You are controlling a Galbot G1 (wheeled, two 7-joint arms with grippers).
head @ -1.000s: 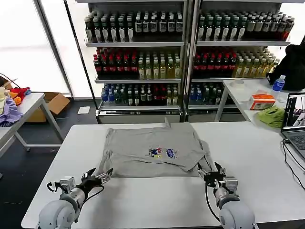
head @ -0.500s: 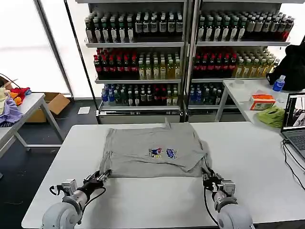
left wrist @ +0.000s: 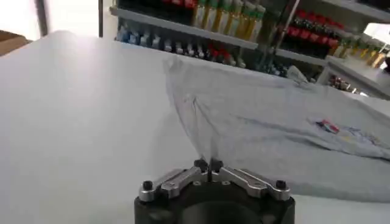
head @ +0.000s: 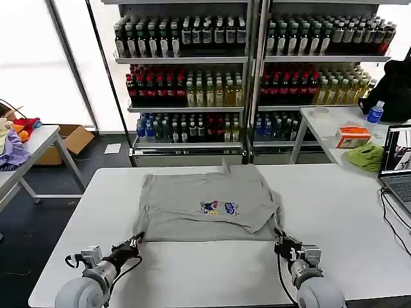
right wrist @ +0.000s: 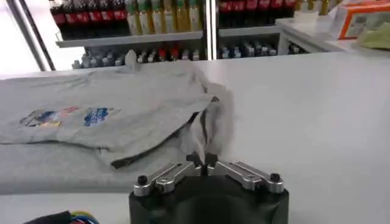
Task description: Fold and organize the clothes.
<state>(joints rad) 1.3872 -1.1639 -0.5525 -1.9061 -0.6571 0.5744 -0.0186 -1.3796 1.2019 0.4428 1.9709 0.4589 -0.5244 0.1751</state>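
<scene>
Closest to the robot, the left gripper [head: 135,241] sits low at the near left corner of the grey shirt [head: 207,206], its fingertips [left wrist: 201,164] squeezed together with the shirt's hem corner pinched between them, and the right gripper [head: 280,241] does the same at the near right corner, tips pressed tight on a bunched-up fold of fabric. The shirt itself lies spread on the middle of the white table [head: 334,212], the small multicoloured print [head: 218,206] facing up and one side folded over. Way behind are drink shelves [head: 186,77] packed with bottles.
</scene>
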